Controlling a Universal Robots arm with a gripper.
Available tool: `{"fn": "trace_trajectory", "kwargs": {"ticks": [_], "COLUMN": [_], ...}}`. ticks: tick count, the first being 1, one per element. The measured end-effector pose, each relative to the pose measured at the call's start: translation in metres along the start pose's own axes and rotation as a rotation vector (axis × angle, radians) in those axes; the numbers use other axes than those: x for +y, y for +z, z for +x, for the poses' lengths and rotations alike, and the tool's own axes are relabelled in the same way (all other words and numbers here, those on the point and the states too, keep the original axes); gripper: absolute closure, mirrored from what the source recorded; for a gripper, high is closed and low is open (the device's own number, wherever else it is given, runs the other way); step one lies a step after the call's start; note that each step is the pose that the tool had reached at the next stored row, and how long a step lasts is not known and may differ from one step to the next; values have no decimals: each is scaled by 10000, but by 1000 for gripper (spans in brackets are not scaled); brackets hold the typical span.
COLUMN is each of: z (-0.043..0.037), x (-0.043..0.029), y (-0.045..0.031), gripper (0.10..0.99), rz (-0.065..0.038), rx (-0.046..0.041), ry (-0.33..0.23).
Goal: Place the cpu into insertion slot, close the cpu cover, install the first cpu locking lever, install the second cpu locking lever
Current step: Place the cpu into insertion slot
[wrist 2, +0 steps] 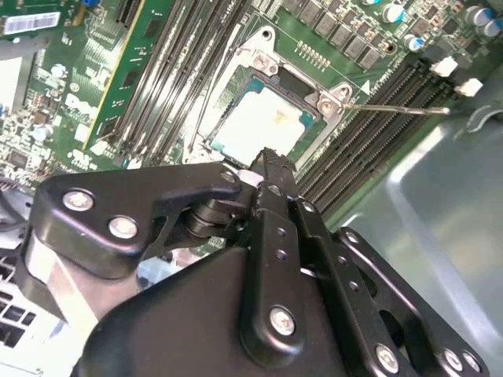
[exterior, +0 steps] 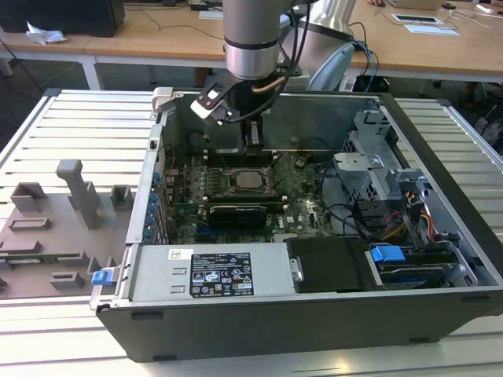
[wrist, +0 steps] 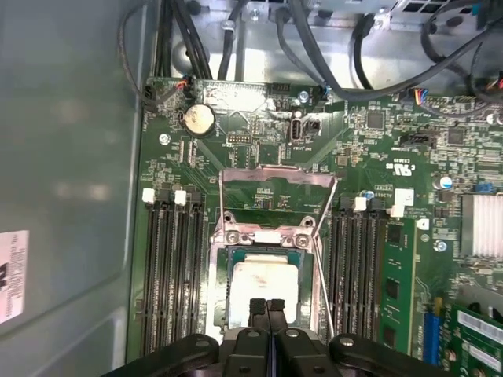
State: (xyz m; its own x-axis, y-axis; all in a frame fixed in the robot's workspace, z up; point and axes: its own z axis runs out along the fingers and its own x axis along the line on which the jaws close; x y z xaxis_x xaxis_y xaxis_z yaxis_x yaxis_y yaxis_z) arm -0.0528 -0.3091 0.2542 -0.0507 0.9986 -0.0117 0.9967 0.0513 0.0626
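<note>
The cpu (wrist: 263, 287), a silver-grey square, lies flat in the insertion slot (wrist: 216, 292) on the green motherboard. It also shows from outside as the cpu (exterior: 250, 181), and in the second wrist view as the cpu (wrist 2: 263, 122). The cpu cover (wrist: 275, 171) stands swung back from the socket, the board showing through its window. A thin wire locking lever (wrist: 322, 275) runs along one side of the socket, and a locking lever (wrist 2: 401, 108) sticks out raised. My gripper (wrist: 267, 305) hangs just above the chip's edge, fingers shut together with nothing between them; it appears too as the gripper (exterior: 253, 140) and the gripper (wrist 2: 267, 161).
Long black memory slots (wrist: 169, 275) flank the socket on both sides. The grey case wall (wrist: 63, 157) stands close by. Loose cables (exterior: 346, 212) and a drive cage lie toward the exterior view's right, the power supply (exterior: 212, 271) at the front. A grey fixture plate (exterior: 55, 228) sits outside the case.
</note>
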Motion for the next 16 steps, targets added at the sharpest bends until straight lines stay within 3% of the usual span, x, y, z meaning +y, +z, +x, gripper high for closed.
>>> {"fn": "trace_trajectory", "kwargs": {"ticks": [9, 16], "z": [-2, -4], "x": [13, 21], "y": [-212, -329], "gripper": [980, 980], "rz": [0, -1], "rx": [1, 0], "ry": [0, 0]}}
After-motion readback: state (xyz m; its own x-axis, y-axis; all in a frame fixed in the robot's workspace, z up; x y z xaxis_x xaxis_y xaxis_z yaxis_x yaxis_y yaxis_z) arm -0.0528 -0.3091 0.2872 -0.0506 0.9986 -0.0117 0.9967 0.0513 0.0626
